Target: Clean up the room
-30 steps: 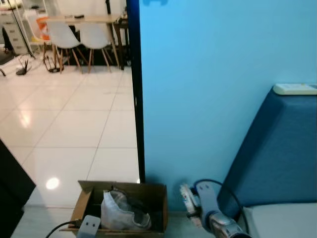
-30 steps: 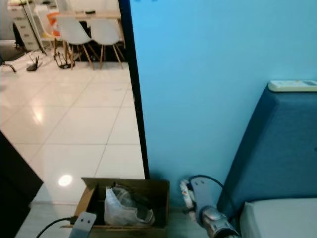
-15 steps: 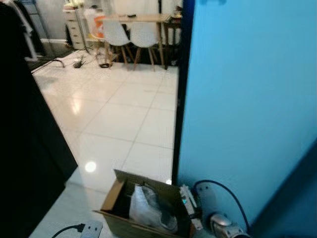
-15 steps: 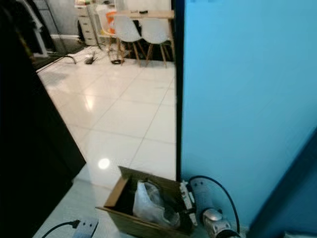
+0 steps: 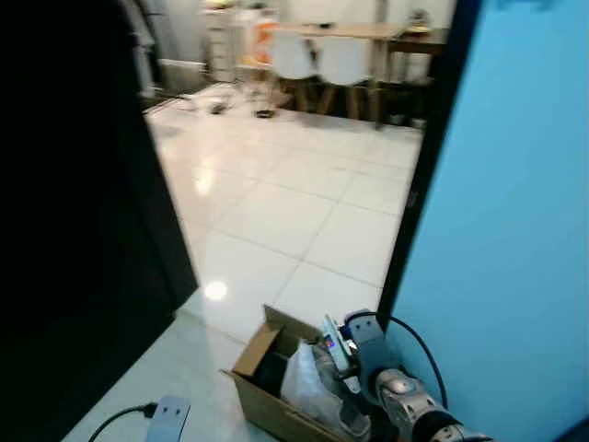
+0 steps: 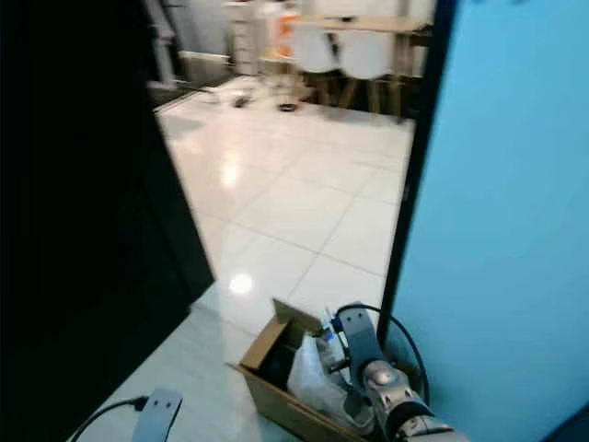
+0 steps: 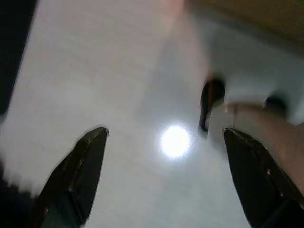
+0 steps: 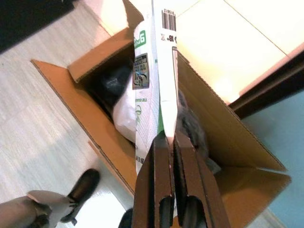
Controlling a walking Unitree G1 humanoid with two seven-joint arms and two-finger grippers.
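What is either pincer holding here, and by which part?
The right pincer pinches a flat white-and-green packet by its bottom edge, above the cardboard box. The left pincer is open, holding nothing.

The right arm (image 5: 405,410) is a silver, rounded metal housing with a dark joint ring, and a black cable (image 5: 412,341) loops up from it. The right gripper (image 8: 171,142) has two long, flat, dark fingers with oval slots. The left gripper (image 7: 164,178) has two glossy black tapered fingers (image 7: 78,168).
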